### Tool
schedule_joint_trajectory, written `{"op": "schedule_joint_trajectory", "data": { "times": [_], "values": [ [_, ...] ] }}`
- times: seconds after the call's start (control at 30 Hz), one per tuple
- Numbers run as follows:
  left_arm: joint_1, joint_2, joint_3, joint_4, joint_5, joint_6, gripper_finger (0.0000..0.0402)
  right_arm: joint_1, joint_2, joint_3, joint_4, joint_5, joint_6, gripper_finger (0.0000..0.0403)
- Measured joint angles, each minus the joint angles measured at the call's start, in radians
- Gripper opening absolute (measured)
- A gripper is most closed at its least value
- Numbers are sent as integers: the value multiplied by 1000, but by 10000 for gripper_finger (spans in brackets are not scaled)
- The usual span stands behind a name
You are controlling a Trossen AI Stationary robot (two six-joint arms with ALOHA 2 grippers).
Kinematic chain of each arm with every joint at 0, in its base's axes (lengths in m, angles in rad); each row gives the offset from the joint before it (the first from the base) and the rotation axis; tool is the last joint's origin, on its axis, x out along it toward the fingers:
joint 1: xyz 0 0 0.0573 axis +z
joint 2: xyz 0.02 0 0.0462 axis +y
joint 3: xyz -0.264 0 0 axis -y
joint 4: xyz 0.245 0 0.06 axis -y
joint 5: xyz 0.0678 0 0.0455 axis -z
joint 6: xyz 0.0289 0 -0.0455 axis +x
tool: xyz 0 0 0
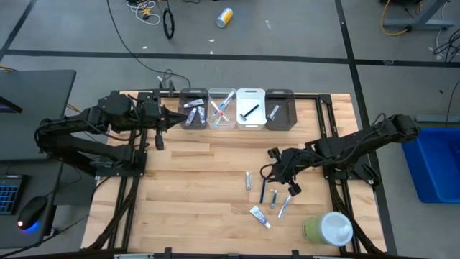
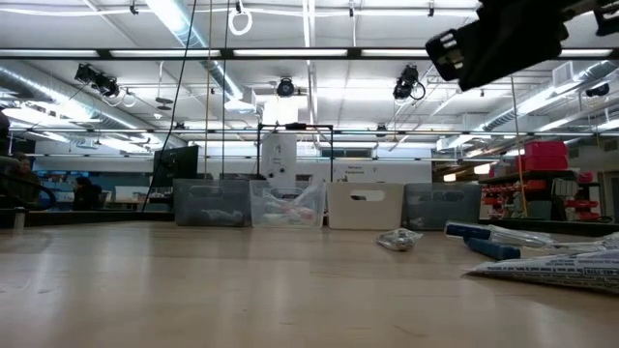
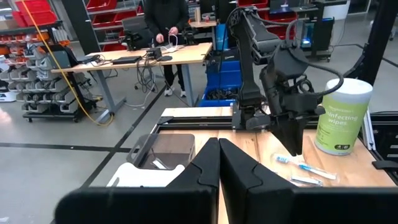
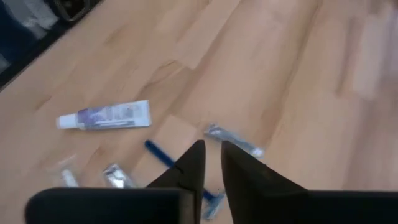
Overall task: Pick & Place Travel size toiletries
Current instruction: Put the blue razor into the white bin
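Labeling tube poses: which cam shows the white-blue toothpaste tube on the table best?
Right wrist view: the toothpaste tube lies whole and unobstructed on the wood, cap and label visible. The high view shows it small, near the wipes container. The low view catches only its flattened end at the edge. The left wrist view doesn't show it clearly.

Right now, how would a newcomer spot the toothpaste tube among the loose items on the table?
Start at the green-and-white wipes canister at the table's near right corner. The loose toiletries lie scattered just left of it. The toothpaste tube is the white, flat, widest piece, lying nearest the front edge, while the others around it are slim sticks.
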State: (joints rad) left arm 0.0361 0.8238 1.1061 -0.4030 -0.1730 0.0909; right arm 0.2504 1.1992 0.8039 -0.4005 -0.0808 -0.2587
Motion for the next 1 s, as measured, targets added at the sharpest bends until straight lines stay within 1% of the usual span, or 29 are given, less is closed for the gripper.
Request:
{"op": "schedule_joint_trajectory", "data": {
  "times": [0.07, 0.2, 0.37, 0.5, 0.7, 0.9, 1.0],
  "values": [
    [0, 0, 0, 2, -2, 0, 9, 0, 0, 9, -2, 24, -10, 80],
    [0, 0, 0, 5, -15, -1, 9, -2, 17, 32, -13, 27, -20, 117],
    [0, 0, 0, 6, -18, -1, 5, -2, 89, 99, -58, 27, -50, 159],
    [0, 0, 1, 6, -25, -3, 12, -2, 153, 156, -103, 27, -103, 180],
    [0, 0, 1, 6, -26, -5, 4, 7, 224, 215, -214, 11, -233, 186],
    [0, 0, 1, 7, -26, -6, 14, 7, 298, 233, -256, -1, -366, 169],
    [0, 0, 1, 6, -26, -7, 12, 7, 333, 234, -255, 0, -429, 161]
  ]
}}
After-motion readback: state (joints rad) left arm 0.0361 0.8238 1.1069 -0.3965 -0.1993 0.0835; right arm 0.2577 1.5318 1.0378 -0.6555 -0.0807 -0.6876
